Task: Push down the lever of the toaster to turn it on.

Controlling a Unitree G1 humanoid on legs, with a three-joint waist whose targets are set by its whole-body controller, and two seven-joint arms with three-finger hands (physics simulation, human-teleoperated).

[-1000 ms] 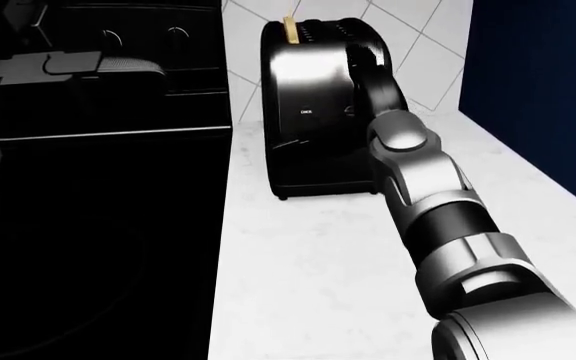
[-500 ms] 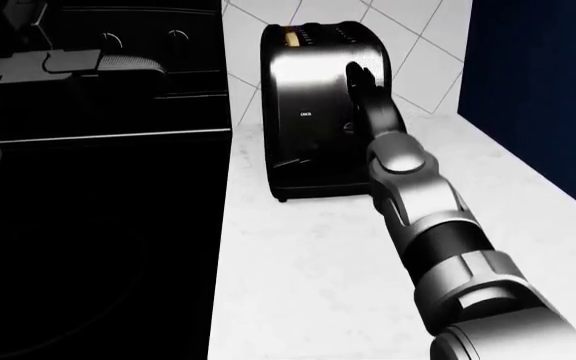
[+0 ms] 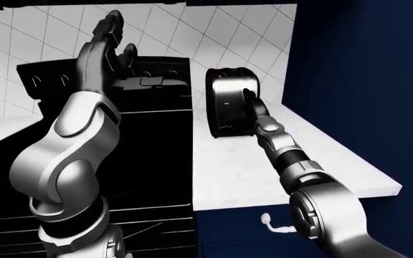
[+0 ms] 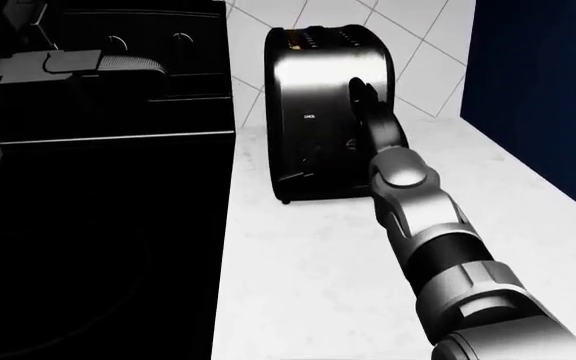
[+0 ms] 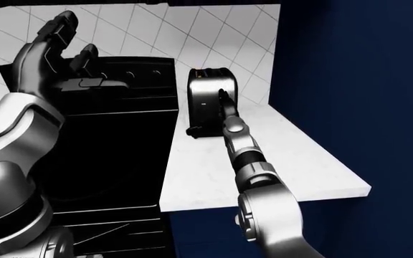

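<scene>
The head view looks steeply down from close over the white worktop (image 4: pixel 308 270), with the toaster (image 4: pixel 318 97) large near its top. The left-eye and right-eye views sit farther back and face more level, taking in the tiled wall (image 3: pixel 41 37). All three views share the toaster, worktop and black stove (image 5: pixel 113 134).

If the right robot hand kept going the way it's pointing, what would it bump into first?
Most likely the shiny black-and-silver toaster. The right robot hand points straight at its near face, on the white counter, and looks already against it, though depth is hard to judge.
</scene>
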